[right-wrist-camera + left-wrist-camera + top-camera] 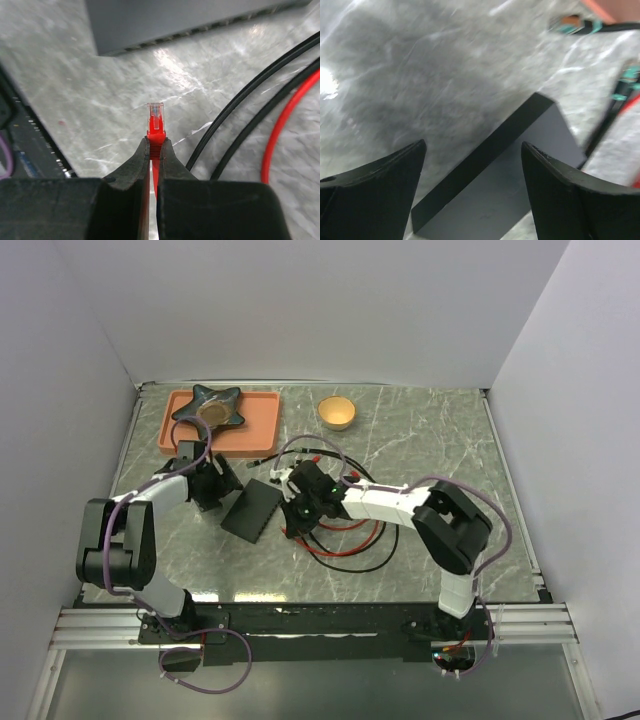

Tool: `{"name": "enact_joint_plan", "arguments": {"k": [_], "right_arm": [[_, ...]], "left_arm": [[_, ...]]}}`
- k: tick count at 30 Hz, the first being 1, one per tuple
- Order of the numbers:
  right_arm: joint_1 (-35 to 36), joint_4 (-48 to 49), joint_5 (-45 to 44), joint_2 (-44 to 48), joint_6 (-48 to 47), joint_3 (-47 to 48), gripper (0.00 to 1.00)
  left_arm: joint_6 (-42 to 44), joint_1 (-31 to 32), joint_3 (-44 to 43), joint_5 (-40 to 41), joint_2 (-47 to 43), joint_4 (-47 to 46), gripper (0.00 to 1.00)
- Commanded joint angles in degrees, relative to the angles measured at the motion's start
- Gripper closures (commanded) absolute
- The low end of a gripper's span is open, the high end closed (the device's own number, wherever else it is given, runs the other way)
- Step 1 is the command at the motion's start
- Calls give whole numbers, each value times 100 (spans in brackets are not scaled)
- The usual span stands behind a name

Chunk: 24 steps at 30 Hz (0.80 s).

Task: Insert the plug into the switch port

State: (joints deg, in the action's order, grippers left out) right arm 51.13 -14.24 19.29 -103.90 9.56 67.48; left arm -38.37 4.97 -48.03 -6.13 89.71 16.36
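Observation:
The flat black switch box (252, 510) lies on the marble table between both arms. In the right wrist view its edge with the row of switch ports (190, 33) crosses the top. My right gripper (155, 142) is shut on the red boot of the plug (155, 116). The plug's clear tip points toward that edge, with a stretch of bare table between them. My left gripper (473, 145) is open and hovers at the edge of the box (510, 175), one finger (385, 185) over it and the other over bare table, touching nothing. In the top view the left gripper (215, 485) is at the box's far left corner and the right gripper (297, 514) at its right.
Black cables (250, 95) and a red cable (285, 120) (340, 540) loop on the table beside my right gripper. A salmon-pink tray (255, 425) holding a dark star-shaped dish stands at the back left. A small yellow bowl (337, 412) sits at the back centre.

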Motion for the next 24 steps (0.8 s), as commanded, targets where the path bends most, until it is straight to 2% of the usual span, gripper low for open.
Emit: {"name": "enact_joint_plan", "arguments": {"k": [1, 14, 24], "right_arm": [[46, 150, 66, -315, 28, 353, 100], [274, 360, -531, -500, -16, 336, 100], [599, 457, -1181, -606, -262, 388, 100]], "left_arm": [[-153, -172, 320, -1039, 117, -748, 16], [-584, -172, 751, -1549, -15, -862, 19], [-593, -181, 778, -1453, 38, -775, 19]]}}
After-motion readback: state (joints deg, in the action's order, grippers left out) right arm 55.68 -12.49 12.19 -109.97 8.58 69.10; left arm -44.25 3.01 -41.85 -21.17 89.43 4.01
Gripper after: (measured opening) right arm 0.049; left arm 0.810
